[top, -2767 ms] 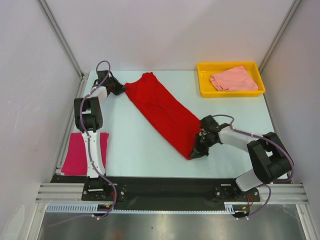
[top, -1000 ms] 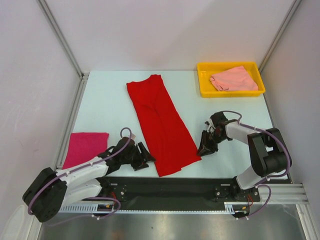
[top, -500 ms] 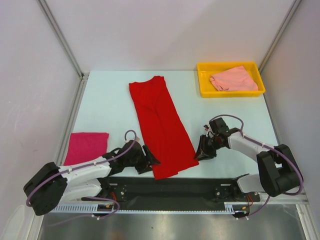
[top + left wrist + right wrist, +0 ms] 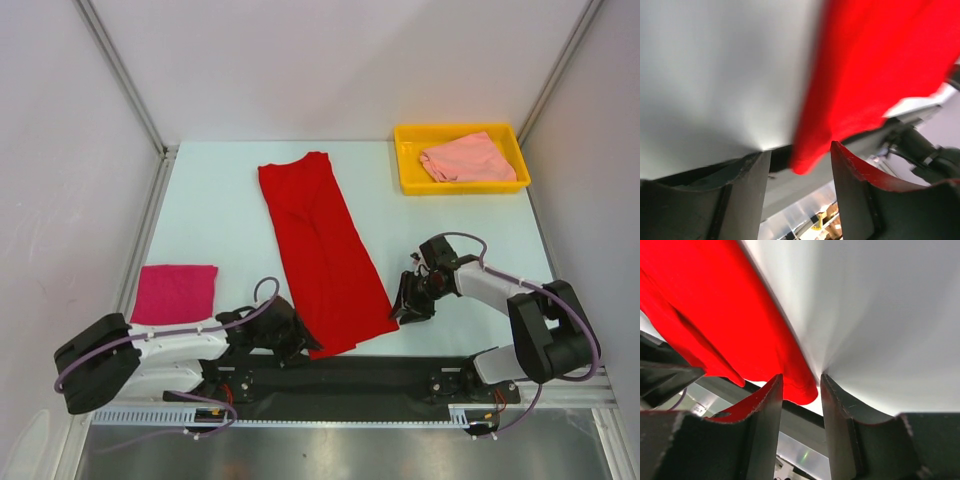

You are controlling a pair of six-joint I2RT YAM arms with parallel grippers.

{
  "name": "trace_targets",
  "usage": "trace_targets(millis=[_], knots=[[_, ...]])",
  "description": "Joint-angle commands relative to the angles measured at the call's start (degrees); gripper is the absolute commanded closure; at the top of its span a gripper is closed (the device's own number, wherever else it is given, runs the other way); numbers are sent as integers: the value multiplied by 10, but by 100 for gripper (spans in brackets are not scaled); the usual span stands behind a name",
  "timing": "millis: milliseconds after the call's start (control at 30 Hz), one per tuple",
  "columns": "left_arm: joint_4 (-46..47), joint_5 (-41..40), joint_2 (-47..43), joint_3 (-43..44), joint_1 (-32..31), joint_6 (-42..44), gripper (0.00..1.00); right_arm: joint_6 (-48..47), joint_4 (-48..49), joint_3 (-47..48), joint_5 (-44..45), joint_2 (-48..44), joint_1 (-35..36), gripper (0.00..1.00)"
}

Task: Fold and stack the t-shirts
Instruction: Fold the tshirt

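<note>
The whole table [image 4: 220, 210] is being viewed downward from above its near edge. The near corners of the red t-shirt [image 4: 322, 250], shared with that view, are being framed closely and low from each wrist.

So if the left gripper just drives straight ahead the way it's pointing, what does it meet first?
The red t-shirt. In the wrist view its near corner lies inside the left gripper, jaws open, so any advance meets cloth at once. Whether metal touches cloth yet, I can't tell.
</note>
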Motion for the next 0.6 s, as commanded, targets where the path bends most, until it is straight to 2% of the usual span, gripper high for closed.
trace_targets(millis=[0, 200, 567], knots=[[-31, -24, 4, -13, -4, -29, 44, -2, 4, -4, 1, 16, -3, 58], [-50, -51, -40, -39, -4, -59, 47, -6, 12, -7, -6, 23, -3, 52], [-4, -60, -42, -52, -4, -66, 49, -8, 17, -12, -16, 25, -2, 53]])
